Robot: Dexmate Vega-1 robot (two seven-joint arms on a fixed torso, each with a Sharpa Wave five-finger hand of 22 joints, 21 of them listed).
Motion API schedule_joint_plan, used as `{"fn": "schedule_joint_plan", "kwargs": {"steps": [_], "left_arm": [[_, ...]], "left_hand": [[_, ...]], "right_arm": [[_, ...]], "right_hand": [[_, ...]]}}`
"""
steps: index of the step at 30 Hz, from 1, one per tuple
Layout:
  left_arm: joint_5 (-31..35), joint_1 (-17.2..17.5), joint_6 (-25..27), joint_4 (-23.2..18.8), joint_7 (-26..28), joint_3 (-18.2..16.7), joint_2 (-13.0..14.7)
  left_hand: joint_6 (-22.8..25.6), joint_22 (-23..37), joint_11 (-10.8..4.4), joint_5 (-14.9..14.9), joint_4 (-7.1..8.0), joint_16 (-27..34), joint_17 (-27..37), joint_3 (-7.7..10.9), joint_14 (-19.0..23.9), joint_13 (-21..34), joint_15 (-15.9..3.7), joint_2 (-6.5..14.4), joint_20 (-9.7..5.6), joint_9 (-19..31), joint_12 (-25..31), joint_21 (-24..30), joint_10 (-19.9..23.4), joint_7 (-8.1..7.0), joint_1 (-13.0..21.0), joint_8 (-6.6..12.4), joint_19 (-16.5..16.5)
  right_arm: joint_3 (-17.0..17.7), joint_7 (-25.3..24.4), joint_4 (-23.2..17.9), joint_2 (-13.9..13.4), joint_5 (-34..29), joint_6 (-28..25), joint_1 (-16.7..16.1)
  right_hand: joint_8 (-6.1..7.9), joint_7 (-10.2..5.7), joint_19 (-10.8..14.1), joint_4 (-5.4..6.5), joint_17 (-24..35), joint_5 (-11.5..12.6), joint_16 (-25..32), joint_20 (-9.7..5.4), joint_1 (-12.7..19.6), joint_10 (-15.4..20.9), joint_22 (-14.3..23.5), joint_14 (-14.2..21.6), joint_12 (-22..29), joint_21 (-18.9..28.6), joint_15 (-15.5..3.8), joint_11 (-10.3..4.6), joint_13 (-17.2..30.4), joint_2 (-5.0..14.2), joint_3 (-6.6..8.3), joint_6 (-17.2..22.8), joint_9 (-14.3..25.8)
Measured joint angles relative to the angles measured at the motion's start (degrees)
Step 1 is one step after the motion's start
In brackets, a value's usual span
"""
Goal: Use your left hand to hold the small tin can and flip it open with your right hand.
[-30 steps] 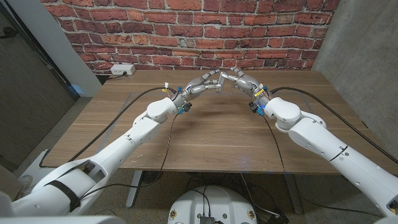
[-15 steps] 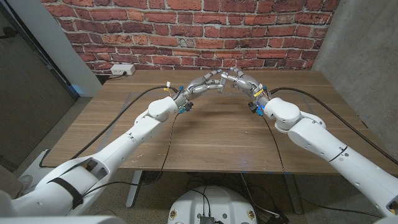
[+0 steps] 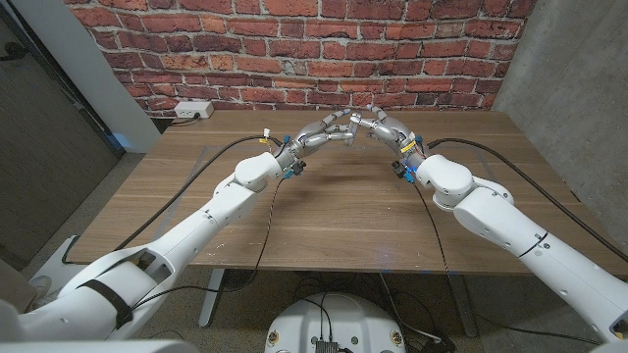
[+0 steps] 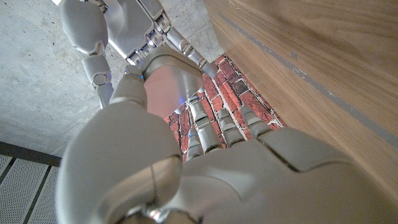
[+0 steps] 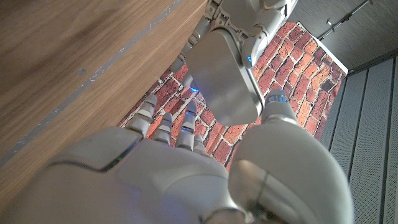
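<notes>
Up at the far middle of the wooden table [image 3: 324, 211], the left hand [image 3: 319, 134] and right hand [image 3: 385, 127] meet fingertip to fingertip, lifted above the tabletop. Between them, the left hand's fingers grip a small tin can [image 4: 169, 92], a smooth silvery piece also showing in the right wrist view [image 5: 222, 78]. The right hand's fingers touch it; whether they grip it I cannot tell. Its long axis and facing are unclear. Behind the table stands a brick wall [image 3: 294, 49].
</notes>
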Motion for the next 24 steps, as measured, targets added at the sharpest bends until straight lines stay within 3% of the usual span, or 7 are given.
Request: {"fn": "schedule_joint_plan", "kwargs": {"steps": [13, 24], "left_arm": [[-0.28, 0.33, -0.14, -0.15, 0.17, -0.07, -0.24], [-0.30, 0.69, -0.15, -0.97, 0.51, -0.11, -0.23]], "left_hand": [[0.00, 0.00, 0.19, -0.04, 0.00, 0.00, 0.01, 0.00, 0.00, 0.26, 0.00, 0.00, 0.00, 0.00, -0.41, 0.00, 0.19, 0.00, 0.00, 0.00, 0.00], [0.23, 0.00, 0.26, -0.24, 0.01, 0.00, 0.01, -0.01, 0.43, 0.53, -0.01, 0.00, 0.00, 0.01, -0.53, 0.00, 0.26, -0.22, 0.00, 0.36, 0.00]], "right_arm": [[0.17, 0.42, -0.02, -0.56, -0.82, 0.96, -0.36], [0.45, 2.28, 0.30, -1.35, -0.83, 2.43, -0.48]], "right_hand": [[-0.25, -0.07, 0.01, 0.54, 0.08, 0.00, 0.00, -0.88, 0.62, 0.40, 0.00, -0.61, 0.45, 0.00, -1.21, -0.21, 0.06, 2.27, 1.01, 0.08, 0.01], [-0.25, -1.30, -0.02, 1.10, 0.08, 0.00, -0.01, -2.27, 1.31, 0.93, 0.01, -0.49, 0.45, 0.00, -2.55, -1.96, 0.28, 6.15, 2.04, 0.08, 0.16]]}}
